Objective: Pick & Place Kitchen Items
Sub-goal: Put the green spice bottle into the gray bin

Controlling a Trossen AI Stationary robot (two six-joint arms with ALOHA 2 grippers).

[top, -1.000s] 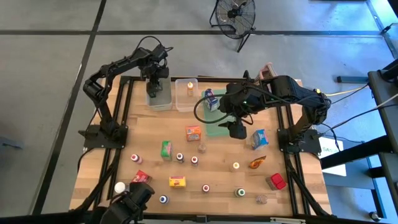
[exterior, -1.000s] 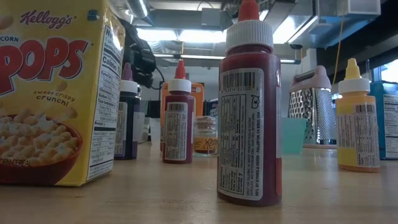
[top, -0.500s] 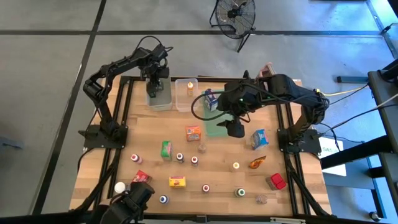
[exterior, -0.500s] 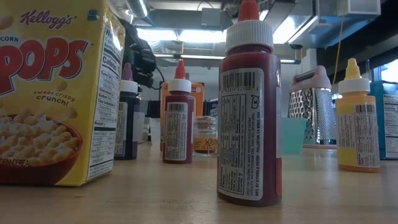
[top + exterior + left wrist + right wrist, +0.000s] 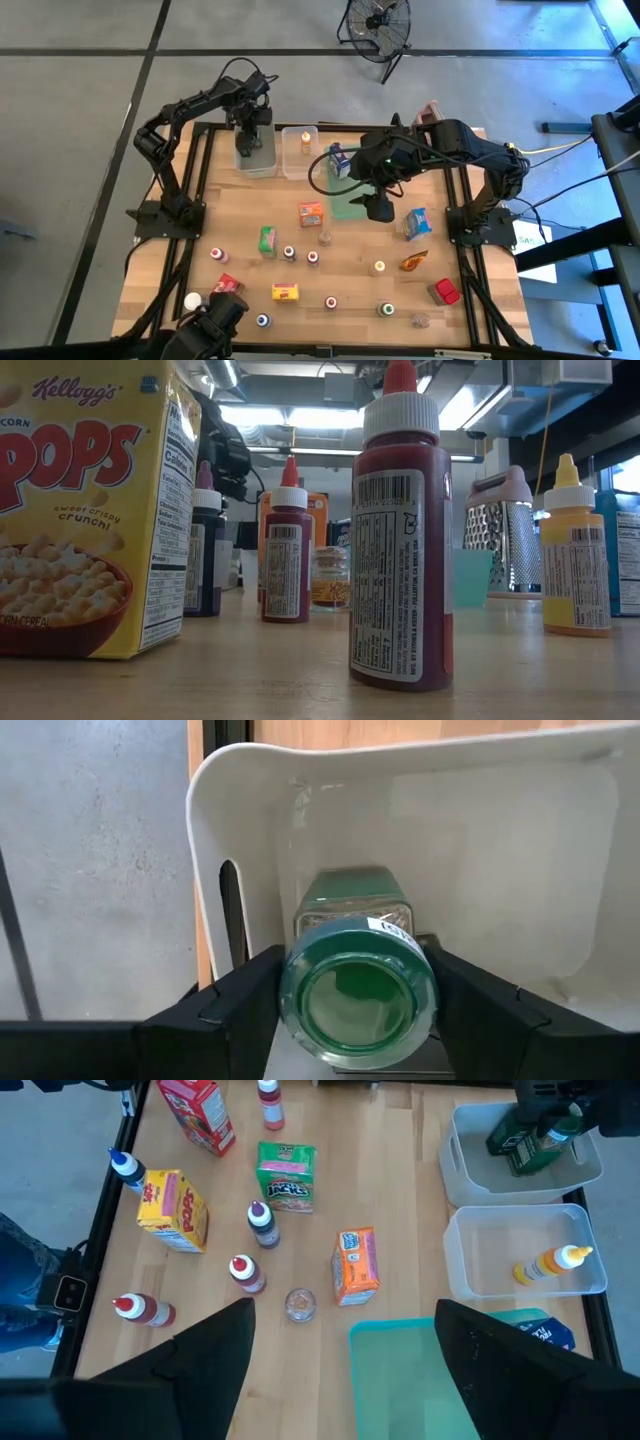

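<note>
Left gripper (image 5: 252, 138) sits over the left of two bins (image 5: 262, 163), fingers either side of a green-capped jar (image 5: 357, 988); grip or release, cannot tell. Second bin (image 5: 296, 165) holds one yellow bottle (image 5: 306, 143). Right gripper (image 5: 380, 207) hangs over the green tray (image 5: 345, 203), jaws spread, holding nothing. On the table (image 5: 350, 255): one orange carton (image 5: 311, 212), one green carton (image 5: 267, 240), one yellow carton (image 5: 286, 292), one blue carton (image 5: 416, 222), several small capped bottles scattered among them.

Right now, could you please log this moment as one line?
left claw: around green-capped jar in whitish-grey bin | right claw: open above green tray
</note>
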